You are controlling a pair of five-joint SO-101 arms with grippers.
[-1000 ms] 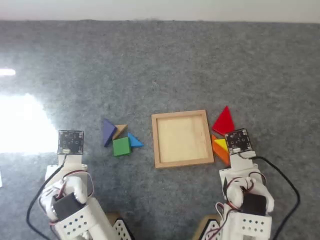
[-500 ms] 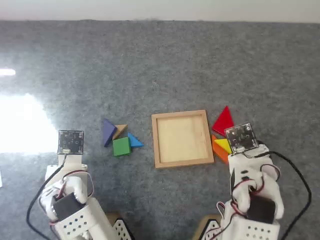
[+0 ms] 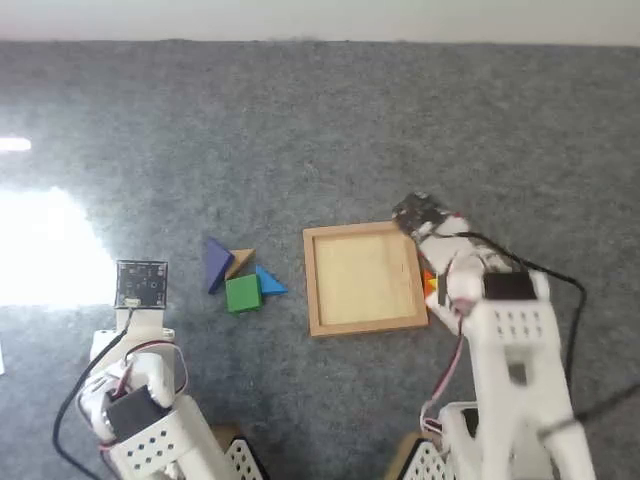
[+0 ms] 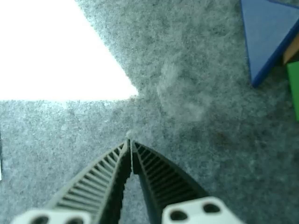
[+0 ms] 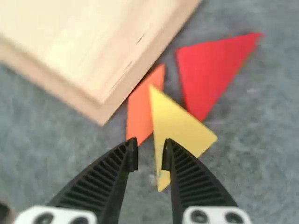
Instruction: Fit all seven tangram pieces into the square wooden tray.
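The square wooden tray lies in the middle of the table with nothing in it. To its left sit a dark blue triangle, a tan piece, a green square and a light blue triangle. The right arm stretches over the pieces beside the tray's right edge. Its gripper is open by a narrow gap, low over the yellow triangle, which overlaps the orange piece; the red triangle lies beyond. The left gripper is shut over bare felt, short of the blue triangle.
Grey felt covers the table. A bright glare patch lies at the left. The tray's corner is close beside the orange piece. Open felt stretches behind the tray and at the far right.
The right arm has moved slightly forward and up from beside the yellow and orange pieces to above the red, yellow and orange pieces, now covering most of them from above. The left arm has not moved.
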